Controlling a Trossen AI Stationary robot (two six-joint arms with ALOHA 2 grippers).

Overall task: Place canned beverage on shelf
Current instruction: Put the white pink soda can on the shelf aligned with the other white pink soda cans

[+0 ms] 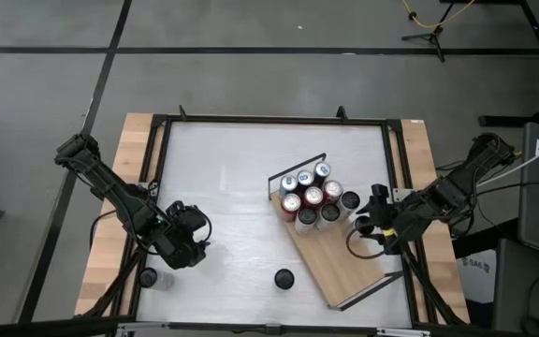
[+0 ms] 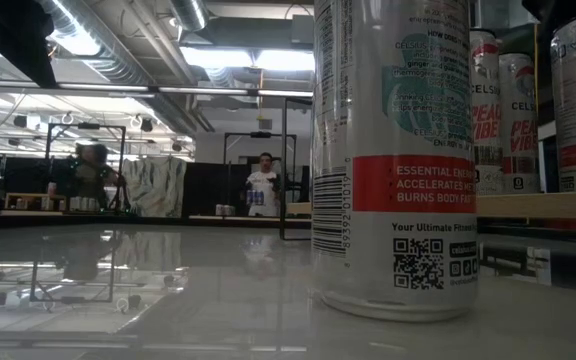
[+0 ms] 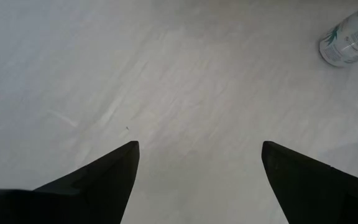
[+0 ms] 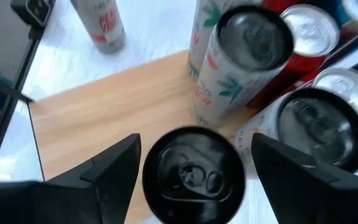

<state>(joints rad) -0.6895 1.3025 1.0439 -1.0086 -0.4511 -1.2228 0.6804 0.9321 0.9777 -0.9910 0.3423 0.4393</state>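
Nine cans (image 1: 311, 197) stand packed at one end of the shelf (image 1: 344, 267), a wood board lying slantwise on the white table (image 1: 223, 178). The right gripper (image 1: 367, 221) hovers beside the cluster, fingers spread wide around a black-topped can (image 4: 193, 174) without visibly gripping it. Two more cans stand alone on the table. The left gripper (image 1: 191, 245), open and empty, waits over bare tabletop.
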